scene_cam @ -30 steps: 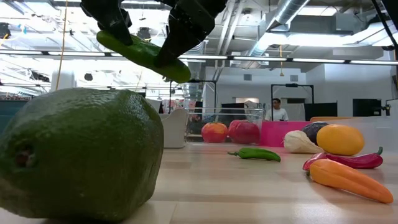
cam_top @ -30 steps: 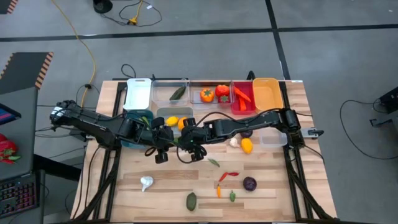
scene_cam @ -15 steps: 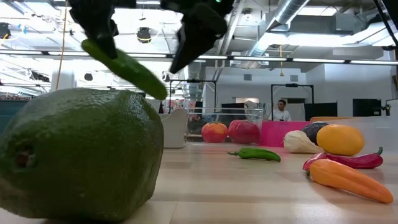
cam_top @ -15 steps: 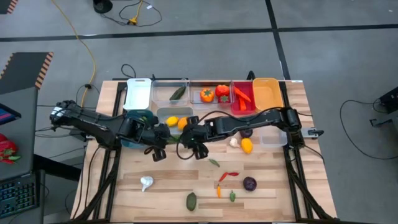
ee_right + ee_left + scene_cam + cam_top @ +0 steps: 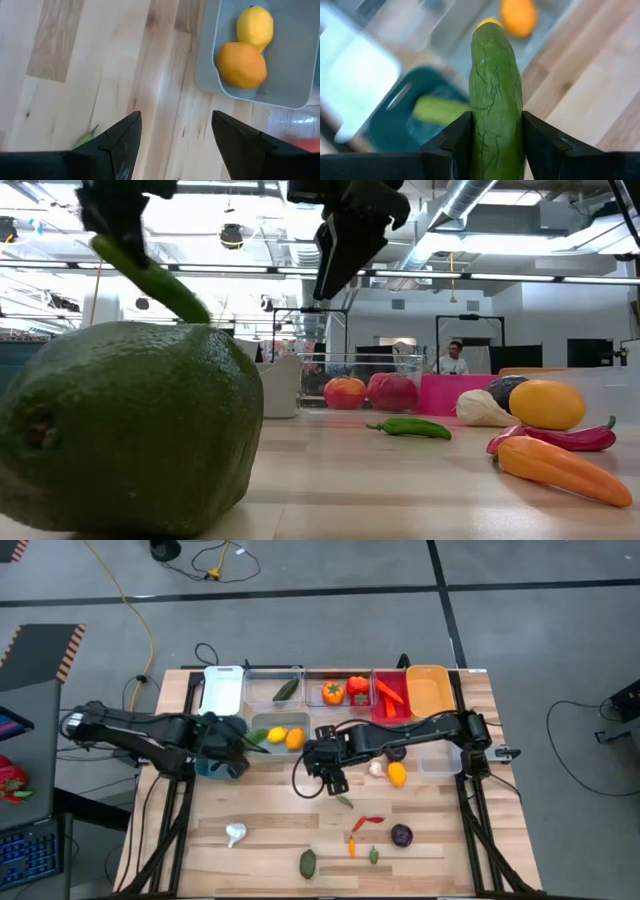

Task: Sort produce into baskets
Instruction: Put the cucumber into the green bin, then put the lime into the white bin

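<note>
The left end effector [image 5: 495, 145] grips a green cucumber [image 5: 495, 95] between its two fingers, above the teal basket [image 5: 212, 762], where another cucumber [image 5: 437, 109] already lies. Just beyond the held cucumber's tip sits the grey-blue basket [image 5: 280, 75] with a lemon [image 5: 255, 22] and an orange fruit [image 5: 241, 64]. The right end effector [image 5: 175, 135] hangs open and empty over the table [image 5: 100, 60], beside that grey-blue basket, with a small green pepper [image 5: 344, 801] just under it.

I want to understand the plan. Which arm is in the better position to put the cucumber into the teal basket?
The left. Its left gripper is shut on the cucumber beside the teal basket, which already holds one. The right gripper is open and empty.
</note>
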You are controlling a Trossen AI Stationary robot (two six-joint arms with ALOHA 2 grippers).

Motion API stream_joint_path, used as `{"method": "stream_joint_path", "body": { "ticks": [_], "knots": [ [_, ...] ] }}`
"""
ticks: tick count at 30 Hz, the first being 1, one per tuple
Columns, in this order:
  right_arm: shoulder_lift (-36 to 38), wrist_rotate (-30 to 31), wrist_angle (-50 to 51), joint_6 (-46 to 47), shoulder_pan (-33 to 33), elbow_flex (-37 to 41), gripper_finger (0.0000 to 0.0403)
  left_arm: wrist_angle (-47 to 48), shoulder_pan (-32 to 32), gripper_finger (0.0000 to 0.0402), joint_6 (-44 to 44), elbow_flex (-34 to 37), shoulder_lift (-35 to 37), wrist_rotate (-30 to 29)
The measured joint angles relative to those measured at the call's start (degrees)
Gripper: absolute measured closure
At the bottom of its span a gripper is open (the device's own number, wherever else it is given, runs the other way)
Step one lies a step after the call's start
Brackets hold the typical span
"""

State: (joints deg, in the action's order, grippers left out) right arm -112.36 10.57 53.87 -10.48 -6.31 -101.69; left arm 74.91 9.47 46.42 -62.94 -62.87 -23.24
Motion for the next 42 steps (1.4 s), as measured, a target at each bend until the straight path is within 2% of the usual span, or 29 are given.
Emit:
{"method": "stream_joint_path", "body": {
  "ticks": [5,9,17,23,26,37,42],
  "knots": [
    [0.0,-0.2,0.0,0.0,0.0,0.0,0.0132,10.9,0.2,0.0262,10.1,0.0,3.2,2.1],
    [0.0,-0.2,-0.1,0.2,-0.1,0.0,0.0132,15.1,0.2,0.0262,13.0,0.0,3.4,4.9],
    [0.0,-0.5,-0.3,5.5,-1.2,0.1,0.0132,15.0,-0.1,0.026,12.6,0.0,2.8,5.6],
    [-0.1,-3.5,-0.3,5.7,-3.8,0.1,0.0132,15.1,-0.7,0.0248,10.4,0.0,2.8,10.9],
    [-0.1,-3.4,-0.3,5.7,-4.8,0.1,0.0132,15.0,-0.7,0.024,10.5,0.2,2.8,10.2],
    [-0.1,-3.4,-0.7,10.2,-8.9,0.1,0.0132,15.0,-0.7,0.0165,11.0,8.5,2.8,9.5],
    [-0.1,-3.7,-3.0,11.9,-11.3,0.1,0.0132,13.7,-0.7,0.0151,11.0,9.6,2.8,10.4]
  ]
}}
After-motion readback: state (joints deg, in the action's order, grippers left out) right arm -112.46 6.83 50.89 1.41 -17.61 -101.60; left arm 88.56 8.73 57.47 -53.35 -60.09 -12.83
